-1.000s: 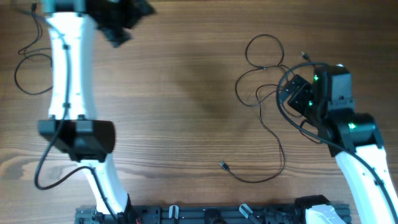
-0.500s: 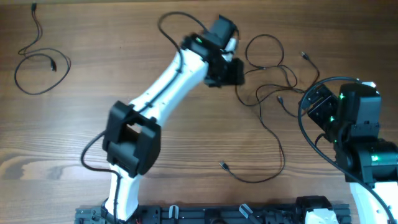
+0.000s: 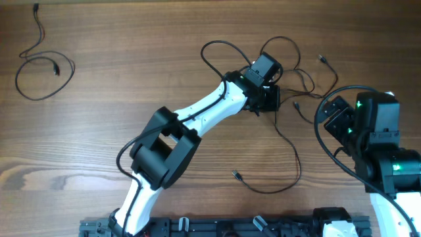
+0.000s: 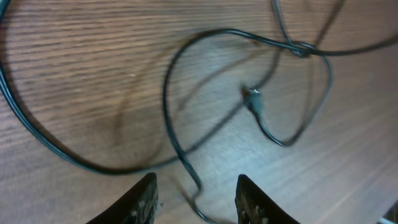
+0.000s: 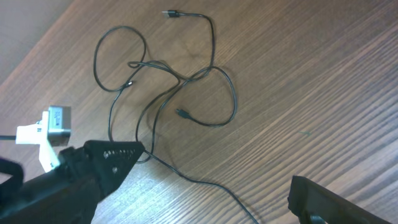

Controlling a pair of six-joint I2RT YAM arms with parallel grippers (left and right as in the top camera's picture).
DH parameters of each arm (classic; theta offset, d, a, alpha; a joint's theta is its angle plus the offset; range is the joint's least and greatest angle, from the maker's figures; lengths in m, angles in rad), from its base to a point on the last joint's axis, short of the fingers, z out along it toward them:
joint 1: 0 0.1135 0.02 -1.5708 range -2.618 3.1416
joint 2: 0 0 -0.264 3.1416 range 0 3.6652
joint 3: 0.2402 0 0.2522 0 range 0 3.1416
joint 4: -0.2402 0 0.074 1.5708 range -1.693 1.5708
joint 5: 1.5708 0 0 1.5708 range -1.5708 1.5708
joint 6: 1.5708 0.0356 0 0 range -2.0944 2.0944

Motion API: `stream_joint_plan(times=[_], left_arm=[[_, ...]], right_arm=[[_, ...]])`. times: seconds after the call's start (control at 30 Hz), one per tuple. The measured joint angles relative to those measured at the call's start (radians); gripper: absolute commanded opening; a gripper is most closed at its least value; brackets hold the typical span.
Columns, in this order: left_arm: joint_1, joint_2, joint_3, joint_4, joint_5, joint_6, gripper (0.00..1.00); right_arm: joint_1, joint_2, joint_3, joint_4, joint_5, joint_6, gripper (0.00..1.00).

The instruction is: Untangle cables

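Observation:
The tangled cables [image 3: 287, 71] lie as thin black loops at the right of the table, and one tail runs down to a plug [image 3: 235, 174]. My left gripper [image 3: 270, 100] is down on the left side of this tangle. In the left wrist view its jaws [image 4: 196, 200] stand apart with one thin strand [image 4: 186, 168] running between them, untouched by either finger; a plug end [image 4: 254, 99] and a crossing knot [image 4: 301, 48] lie beyond. My right gripper [image 3: 337, 118] sits to the right of the tangle, wide open and holding nothing [image 5: 211, 186]. The loops [image 5: 168, 74] show ahead of it.
A separate loose cable [image 3: 41, 66] lies at the far left corner. The left arm [image 3: 197, 118] stretches diagonally across the middle of the table. A black rail [image 3: 217, 227] runs along the front edge.
The left arm has swung from the far left corner across to the tangle, and its jaws have narrowed. The right gripper has drawn back to the right, off the cables.

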Motion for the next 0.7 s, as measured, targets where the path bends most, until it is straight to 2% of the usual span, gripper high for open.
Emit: stream_joint_plan(times=[0.1, 0.3, 0.5, 0.7], left_arm=[[0.0, 0.041, 0.0, 0.028, -0.012, -0.016, 0.38], [0.0, 0.066, -0.007, 0.088, -0.027, -0.032, 0.04], [0.006, 0.066, -0.007, 0.085, -0.031, -0.036, 0.04], [0.113, 0.013, -0.01, -0.048, -0.034, 0.002, 0.04]], right_arm=[[0.0, 0.0, 0.0, -0.003, 0.0, 0.0, 1.0], [0.0, 0.0, 0.0, -0.003, 0.0, 0.0, 1.0], [0.0, 0.021, 0.0, -0.002, -0.042, 0.0, 1.0], [0.0, 0.119, 0.0, 0.017, -0.13, 0.003, 1.0]])
